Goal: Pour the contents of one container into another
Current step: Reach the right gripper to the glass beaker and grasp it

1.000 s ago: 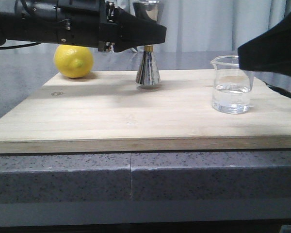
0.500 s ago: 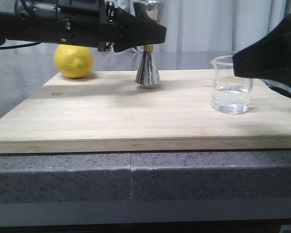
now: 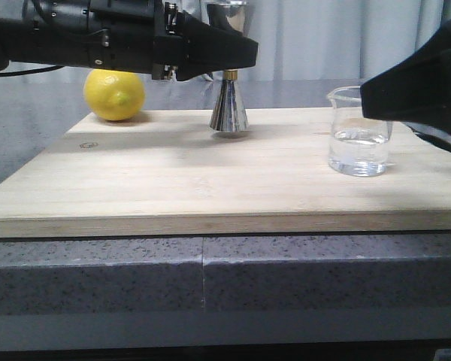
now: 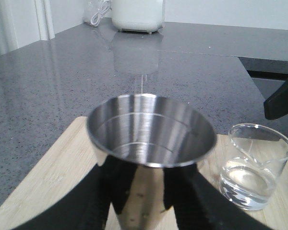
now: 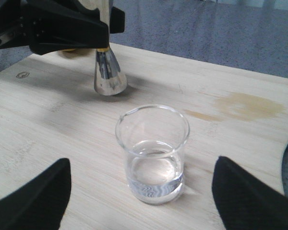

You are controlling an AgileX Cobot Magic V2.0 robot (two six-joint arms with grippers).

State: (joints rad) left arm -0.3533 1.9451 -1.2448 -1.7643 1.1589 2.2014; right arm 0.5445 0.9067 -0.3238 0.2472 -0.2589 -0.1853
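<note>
Your largest item is the grey speckled surface (image 3: 98,278), and on it lies the wooden board (image 3: 210,188) that carries the jigger, beaker and lemon. In your front view the left arm reaches in from the left, above the board's far edge, while the right arm shows only as a dark block at the right edge.

Your left end effector (image 4: 144,191) is clamped around the steel jigger (image 3: 229,105): in the left wrist view its two black fingers (image 4: 98,191) press against either side of the jigger's body below the wide open cup. The jigger stands upright near the board's far edge, about midway across, with its flared base on the wood and a thin gold band at its waist.

Your right end effector (image 5: 144,201) is spread wide and grips nothing; its fingers sit well apart on either side of the glass beaker (image 5: 152,153) without touching it. The beaker stands upright on the right part of the board, well apart from the jigger, holding a shallow pool of clear liquid.

A lemon (image 3: 114,94) rests at the board's far left corner, behind your left arm.
</note>
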